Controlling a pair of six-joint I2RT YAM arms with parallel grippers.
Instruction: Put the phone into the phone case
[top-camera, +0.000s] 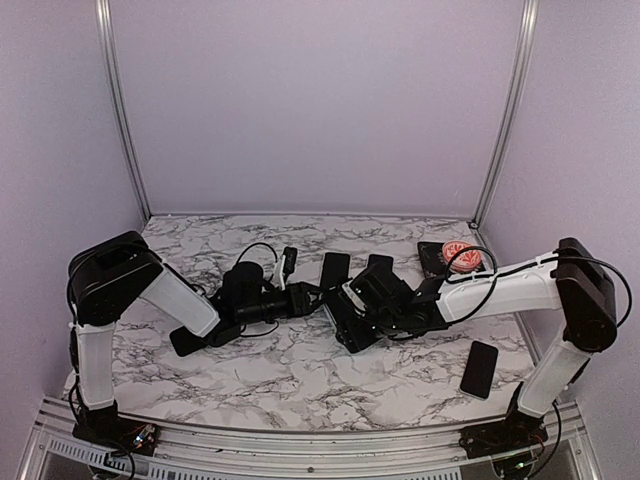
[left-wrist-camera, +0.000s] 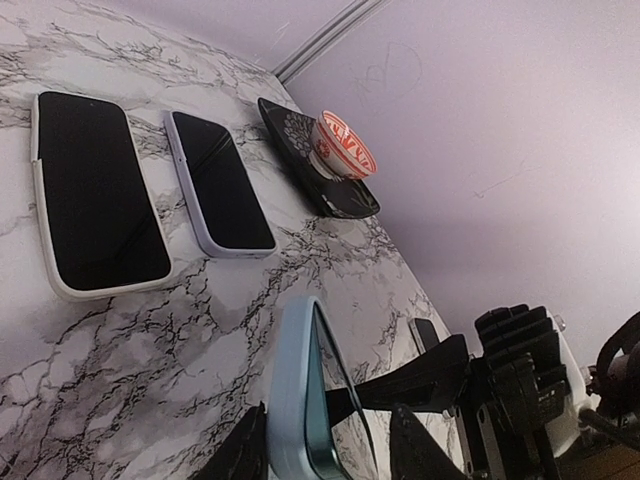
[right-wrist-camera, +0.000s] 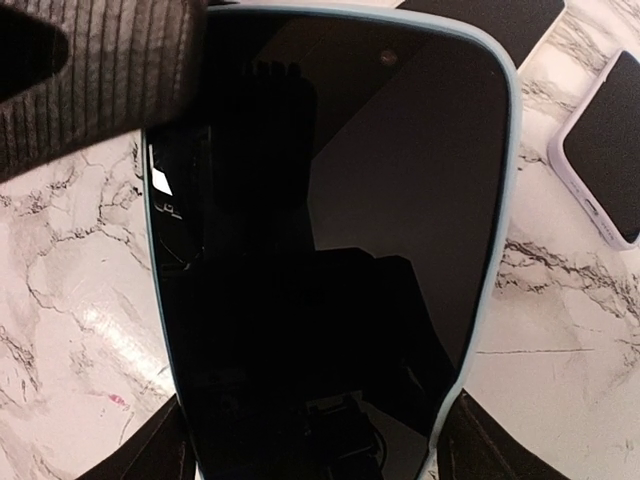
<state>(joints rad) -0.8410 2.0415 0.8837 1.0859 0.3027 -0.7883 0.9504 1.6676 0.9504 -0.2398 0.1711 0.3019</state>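
The phone (right-wrist-camera: 330, 250), with a black glossy screen, sits inside a light blue phone case (right-wrist-camera: 505, 150) whose rim frames it. My right gripper (right-wrist-camera: 320, 450) is shut across the case's width, one finger on each long edge. It holds the case just above the table's middle (top-camera: 348, 320). In the left wrist view the case (left-wrist-camera: 290, 400) shows edge-on between the fingers of my left gripper (left-wrist-camera: 330, 455). One finger (left-wrist-camera: 245, 450) rests on the case's back. The other, a ribbed pad (right-wrist-camera: 100, 70), lies over the screen's far corner.
Behind the grippers lie a phone in a white case (left-wrist-camera: 100, 190) and a phone in a lilac case (left-wrist-camera: 220, 180). A red-and-white bowl (left-wrist-camera: 340, 145) stands on a black plate (left-wrist-camera: 355, 205) at the back right. Another black phone (top-camera: 479, 368) lies at the front right.
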